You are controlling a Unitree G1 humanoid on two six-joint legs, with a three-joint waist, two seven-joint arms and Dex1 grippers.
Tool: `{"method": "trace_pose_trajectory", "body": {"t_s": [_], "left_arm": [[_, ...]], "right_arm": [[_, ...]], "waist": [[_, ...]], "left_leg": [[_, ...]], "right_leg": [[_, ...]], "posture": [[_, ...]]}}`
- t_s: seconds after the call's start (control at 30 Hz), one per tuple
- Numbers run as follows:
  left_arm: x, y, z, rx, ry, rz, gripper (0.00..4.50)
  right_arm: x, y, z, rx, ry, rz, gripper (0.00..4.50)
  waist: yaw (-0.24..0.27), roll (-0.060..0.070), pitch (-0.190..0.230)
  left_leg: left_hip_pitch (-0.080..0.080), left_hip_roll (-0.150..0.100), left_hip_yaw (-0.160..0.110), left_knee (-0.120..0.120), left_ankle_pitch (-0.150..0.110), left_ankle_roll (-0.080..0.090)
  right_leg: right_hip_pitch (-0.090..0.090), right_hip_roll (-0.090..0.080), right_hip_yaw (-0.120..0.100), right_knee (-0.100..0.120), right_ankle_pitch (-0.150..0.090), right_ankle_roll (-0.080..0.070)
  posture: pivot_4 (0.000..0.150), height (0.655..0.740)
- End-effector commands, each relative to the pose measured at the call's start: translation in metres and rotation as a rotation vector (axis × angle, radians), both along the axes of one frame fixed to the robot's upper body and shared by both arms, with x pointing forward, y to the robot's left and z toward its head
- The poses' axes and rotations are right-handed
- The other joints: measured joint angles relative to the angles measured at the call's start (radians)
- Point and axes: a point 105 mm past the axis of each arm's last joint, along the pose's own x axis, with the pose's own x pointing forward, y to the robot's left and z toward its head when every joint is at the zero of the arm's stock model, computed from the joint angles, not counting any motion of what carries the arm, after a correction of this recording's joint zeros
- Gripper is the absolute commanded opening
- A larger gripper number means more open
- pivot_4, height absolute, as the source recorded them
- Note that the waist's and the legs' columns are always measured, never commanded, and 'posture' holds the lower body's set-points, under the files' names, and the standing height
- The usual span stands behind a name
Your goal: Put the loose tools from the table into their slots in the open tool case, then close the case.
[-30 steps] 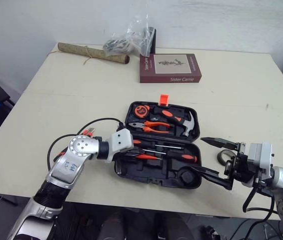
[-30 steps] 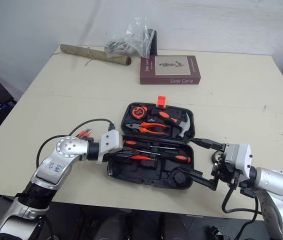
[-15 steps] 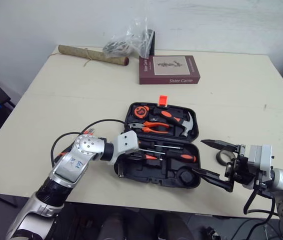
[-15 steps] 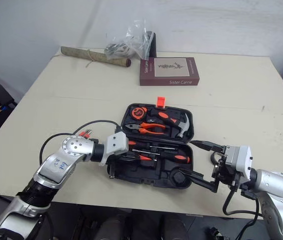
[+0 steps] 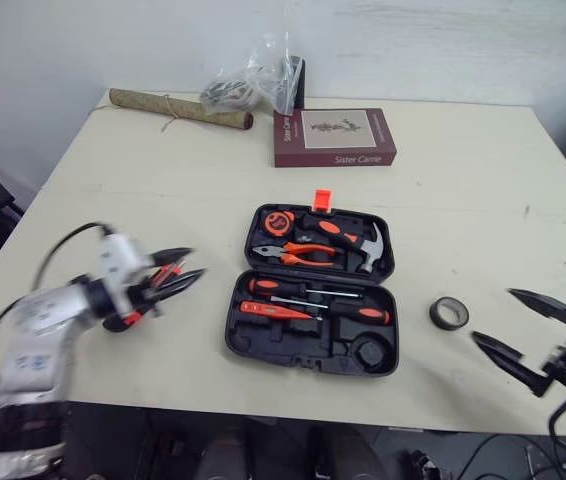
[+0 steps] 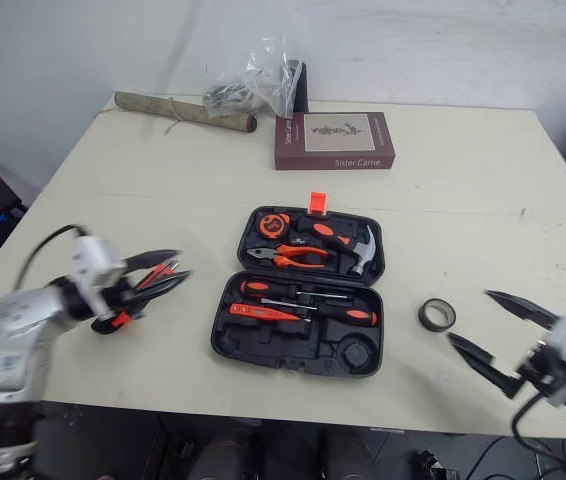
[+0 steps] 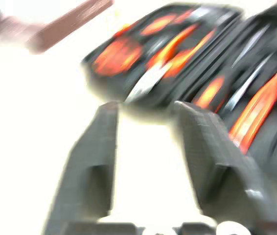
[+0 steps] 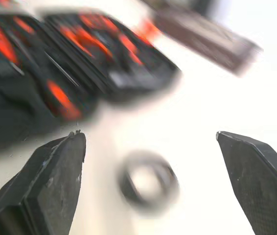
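Note:
The black tool case (image 5: 245,338) lies open in the middle of the table. Its far half holds a tape measure (image 5: 279,219), pliers (image 5: 308,252) and a hammer (image 5: 361,240). Its near half holds screwdrivers (image 5: 315,291) with orange and black handles. A black tape roll (image 5: 449,313) lies loose on the table just right of the case. My left gripper (image 5: 183,266) hovers left of the case, open and empty, pointing toward it. My right gripper (image 5: 493,316) is open wide at the right, with the tape roll (image 8: 148,183) ahead of its fingertips.
A dark red book (image 5: 334,137) lies at the back of the table. A rolled mat (image 5: 178,108) and a clear plastic bag (image 5: 253,78) are behind it to the left. Bare tabletop lies in front of the case and behind it.
My left arm has pulled back leftward from the case's left edge, and its gripper has opened. My right arm has drawn back to the right, away from the case's near corner.

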Motion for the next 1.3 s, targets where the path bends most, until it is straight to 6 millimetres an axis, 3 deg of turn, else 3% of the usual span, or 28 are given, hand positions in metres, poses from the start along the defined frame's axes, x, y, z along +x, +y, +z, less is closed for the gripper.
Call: {"method": "trace_pose_trajectory", "body": {"t_s": [0.03, 0.07, 0.17, 0.27, 0.37, 0.53, 0.67, 0.77, 0.9, 1.03, 1.13, 1.3], "left_arm": [[-0.023, 0.071, 0.019, -0.002, -0.083, 0.248, 4.12], [-0.036, 0.096, 0.014, 0.003, -0.063, 0.339, 4.47], [-0.073, 0.148, 0.000, 0.015, -0.010, 0.527, 4.47], [-0.102, 0.178, -0.009, 0.023, 0.023, 0.653, 4.47], [-0.120, 0.186, -0.012, 0.007, 0.026, 0.708, 4.47], [-0.109, 0.161, -0.007, -0.036, 0.026, 0.594, 4.47], [-0.089, 0.122, 0.001, -0.061, 0.062, 0.432, 4.47], [-0.071, 0.083, 0.008, -0.062, 0.119, 0.270, 4.47], [-0.050, 0.055, 0.004, -0.053, 0.202, 0.229, 4.47], [-0.029, 0.048, -0.015, -0.046, 0.309, 0.325, 4.47], [-0.016, 0.037, -0.019, -0.052, 0.341, 0.325, 4.47], [-0.002, 0.017, -0.035, 0.021, 0.432, 0.247, 4.47]], "right_arm": [[-0.013, -0.038, 0.002, -0.044, -0.040, -0.168, 4.50], [-0.019, -0.049, -0.002, -0.052, -0.027, -0.214, 4.50], [-0.033, -0.067, -0.013, -0.070, 0.012, -0.284, 4.50], [-0.039, -0.076, -0.018, -0.078, 0.019, -0.327, 4.50], [-0.038, -0.077, -0.023, -0.070, 0.020, -0.328, 4.50], [-0.007, -0.049, -0.018, -0.019, -0.039, -0.190, 4.50], [0.023, -0.010, 0.003, 0.061, -0.117, -0.003, 4.50], [0.038, 0.021, 0.019, 0.114, -0.150, 0.145, 4.50], [0.044, 0.065, 0.027, 0.150, -0.162, 0.326, 4.50], [0.037, 0.114, 0.027, 0.155, -0.191, 0.522, 4.50], [0.033, 0.130, 0.026, 0.169, -0.210, 0.598, 4.50], [0.030, 0.140, 0.017, 0.181, -0.210, 0.675, 4.50]], "waist": [[-0.001, -0.001, 0.000], [-0.002, -0.002, 0.000], [-0.007, -0.002, 0.000], [-0.014, -0.002, 0.000], [-0.018, -0.004, -0.002], [-0.018, -0.006, -0.002], [-0.019, -0.003, -0.002], [-0.019, -0.002, -0.001], [-0.017, -0.001, -0.001], [-0.018, -0.001, -0.001], [-0.018, -0.002, -0.001], [-0.018, -0.002, -0.001]], "left_leg": [[0.001, 0.000, 0.000, -0.001, 0.000, 0.001], [0.003, -0.001, 0.001, -0.004, -0.001, 0.001], [0.007, -0.002, 0.003, -0.010, -0.001, 0.001], [0.007, -0.001, 0.004, -0.011, -0.001, 0.000], [0.008, -0.001, 0.004, -0.010, -0.001, 0.000], [0.008, -0.001, 0.004, -0.011, -0.002, 0.000], [0.008, -0.001, 0.003, -0.012, -0.002, -0.001], [0.008, -0.001, 0.004, -0.012, -0.002, -0.001], [0.007, -0.001, 0.003, -0.010, -0.001, -0.001], [0.007, -0.001, 0.003, -0.010, -0.001, -0.001], [0.007, -0.001, 0.003, -0.010, -0.001, -0.001], [0.007, -0.002, 0.003, -0.008, -0.001, -0.001]], "right_leg": [[0.000, -0.001, 0.000, 0.000, 0.000, 0.000], [0.001, -0.002, 0.001, -0.001, 0.000, 0.000], [0.002, -0.003, 0.001, -0.003, -0.001, -0.001], [0.002, -0.003, 0.001, -0.003, -0.001, -0.002], [0.002, -0.005, 0.001, -0.002, -0.001, -0.002], [0.002, -0.005, 0.001, -0.002, -0.001, -0.002], [0.001, -0.005, 0.001, -0.001, -0.001, -0.003], [0.001, -0.005, 0.001, -0.001, -0.001, -0.003], [0.001, -0.005, 0.001, 0.000, -0.001, -0.003], [0.001, -0.004, 0.001, 0.000, -0.001, -0.003], [0.000, -0.003, 0.001, 0.001, -0.001, -0.003], [0.001, -0.004, 0.001, 0.001, -0.001, -0.002]], "posture": [[0.150, 0.7400], [0.150, 0.7400], [0.150, 0.7400], [0.150, 0.7400], [0.150, 0.7400], [0.150, 0.7400], [0.150, 0.7400], [0.150, 0.7400], [0.150, 0.7400], [0.150, 0.7400], [0.150, 0.7400], [0.150, 0.7400]]}}
